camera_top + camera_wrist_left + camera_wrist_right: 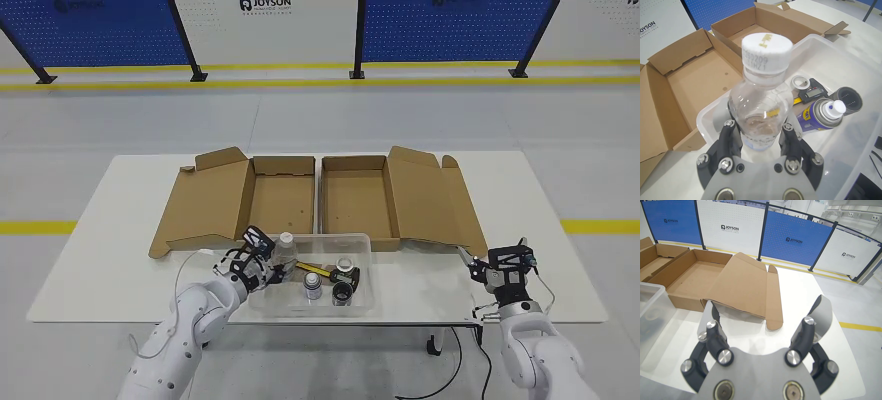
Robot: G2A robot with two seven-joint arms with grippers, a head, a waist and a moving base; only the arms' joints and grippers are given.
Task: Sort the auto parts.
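The white rectangular counter [120,230] carries all items. Two open brown cardboard boxes, one left [280,205] and one right [355,205], lie side by side, farther from the robot than both pincers. The right box's unfolded lid lies just ahead of the right pincer [765,306].

The clear rectangular plastic bin [330,237] sits between the two pincers, close beside the left pincer [758,125] and well apart from the right one.

The left pincer is closed on the lower body of a clear plastic bottle with a white screw cap [761,106]. The cap end points away from the pincer. The bottle is at the bin corner nearest this pincer.

The right pincer is spread wide, with nothing between its fingers, over bare counter.

Inside the bin, beyond the gripped bottle:
- a blue spray can with a white nozzle [815,117], standing upright, nearest the left pincer;
- a black hollow cylinder [848,100], just beside the can;
- a black digital caliper [812,93], behind the can;
- a silver metal ring [800,82], touching the caliper, farthest from the pincer.
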